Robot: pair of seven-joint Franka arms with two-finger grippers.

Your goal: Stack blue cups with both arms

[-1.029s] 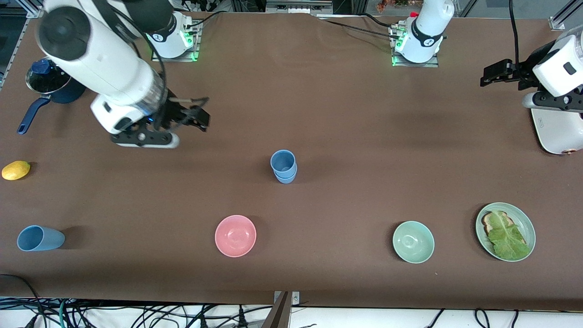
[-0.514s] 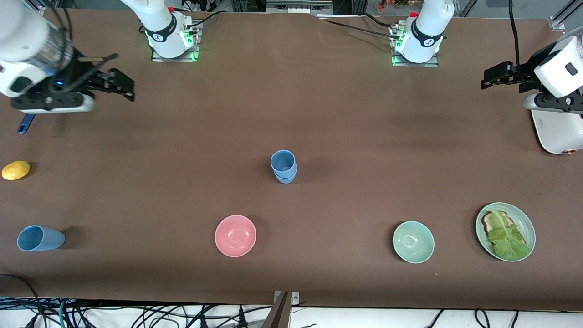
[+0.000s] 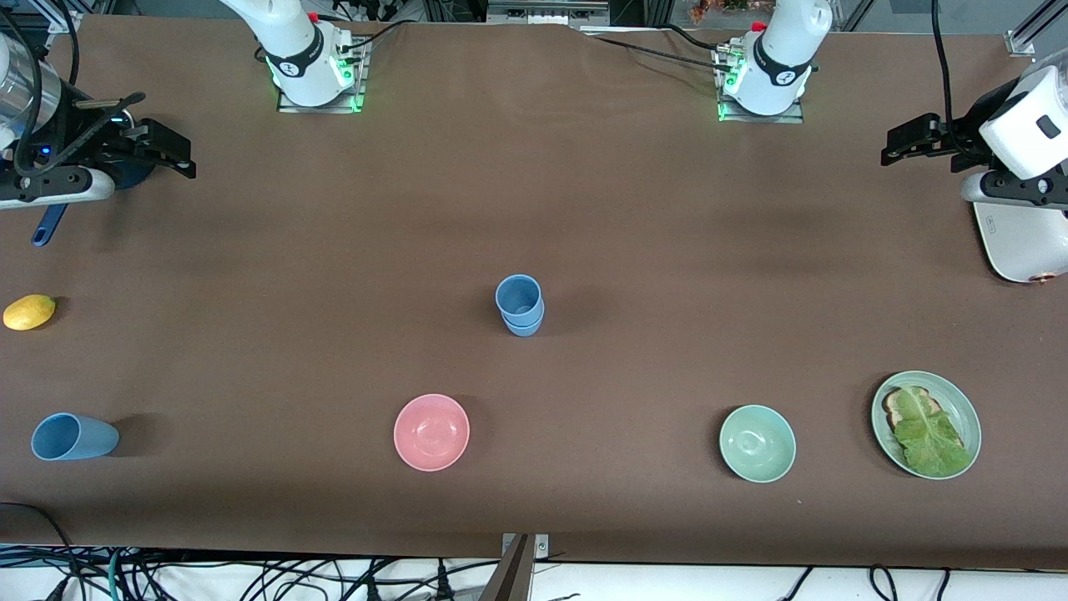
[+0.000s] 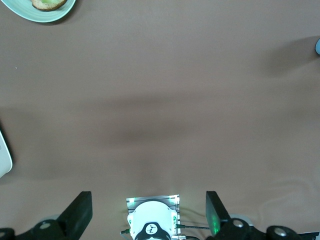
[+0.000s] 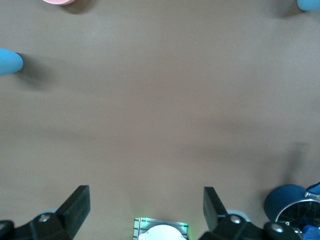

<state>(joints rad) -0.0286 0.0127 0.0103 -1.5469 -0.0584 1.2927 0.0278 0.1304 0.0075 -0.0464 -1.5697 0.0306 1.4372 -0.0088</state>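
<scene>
You have two matte light-blue tumblers nested upright as a stack (image 3: 520, 305) at the middle of the brown worktop (image 3: 651, 250), standing alone, farther from the front camera than the bowls. A third light-blue tumbler (image 3: 73, 436) stands upright toward the right arm's end, roughly level with the glossy pink bowl (image 3: 431, 431) and well apart from it; the small yellow lemon (image 3: 29, 311) sits farther from the camera than that cup.

Right claw (image 3: 163, 150): up in the air at its own end of the worktop, beside the dark blue saucepan (image 3: 50, 221). Fingers spread wide, nothing between them; the right wrist view confirms the empty gap (image 5: 146, 205).

Left claw (image 3: 914, 138): raised at the left arm's end, next to the white appliance (image 3: 1022, 242). Fingers (image 4: 80, 212) parted, holding nothing.

Mint-green bowl (image 3: 757, 443) sits beside the pale green plate with toast and a lettuce leaf (image 3: 926, 425), both toward the left arm's end, near the front camera.
</scene>
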